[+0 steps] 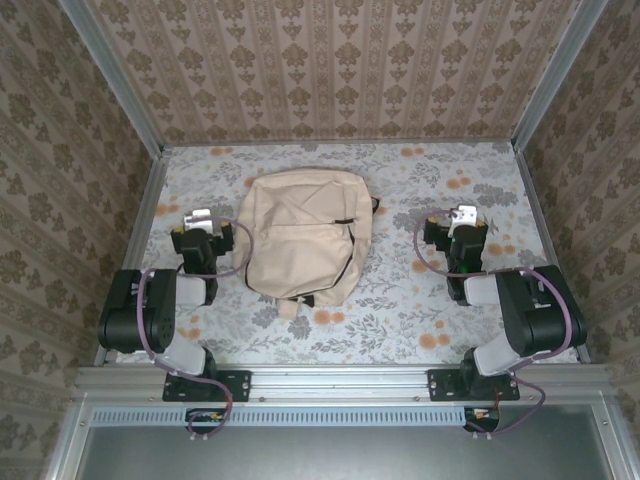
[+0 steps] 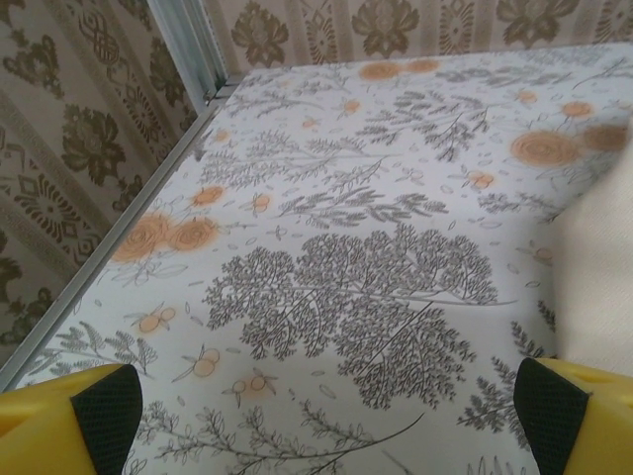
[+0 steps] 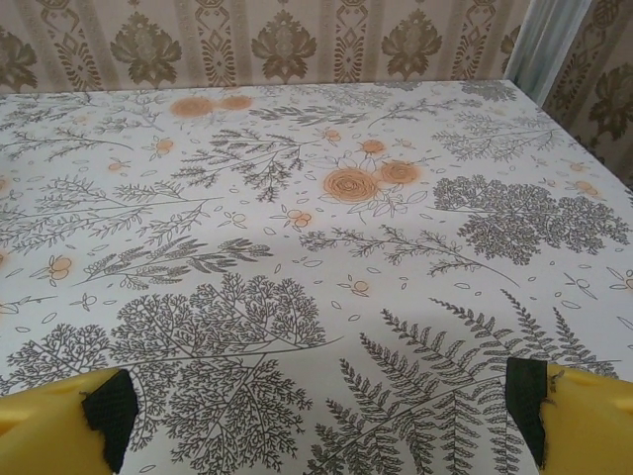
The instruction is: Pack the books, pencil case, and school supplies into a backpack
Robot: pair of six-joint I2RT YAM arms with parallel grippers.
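top external view: the backpack (image 1: 300, 235) is seen lying flat on the flowered bench (image 1: 420, 310), a little left of the middle, between the two arms. its front side is turned up and dark zipper lines are seen across the front and down its right side. whether the zippers are closed cannot be told from here. a short strap end is seen at its near edge.

the left hand (image 1: 200, 222) is placed just beside the left edge of the backpack, low over the bench. the right hand (image 1: 462, 218) is placed well apart from the backpack, over a bare part of the bench on the right side.

in the left wrist view, the left hand (image 2: 328, 408) is seen with its yellow fingers (image 2: 109, 406) wide apart, and nothing is held between the dark pads. the cream cloth of the backpack (image 2: 598, 287) is seen at the right border, close to the right finger. the bench (image 2: 346, 198) is seen under the hand.

in the right wrist view, the right hand (image 3: 316, 406) is also spread wide and nothing is gripped. the printed bench (image 3: 326, 247) is seen under it, and the patterned wall (image 3: 287, 40) is seen behind.
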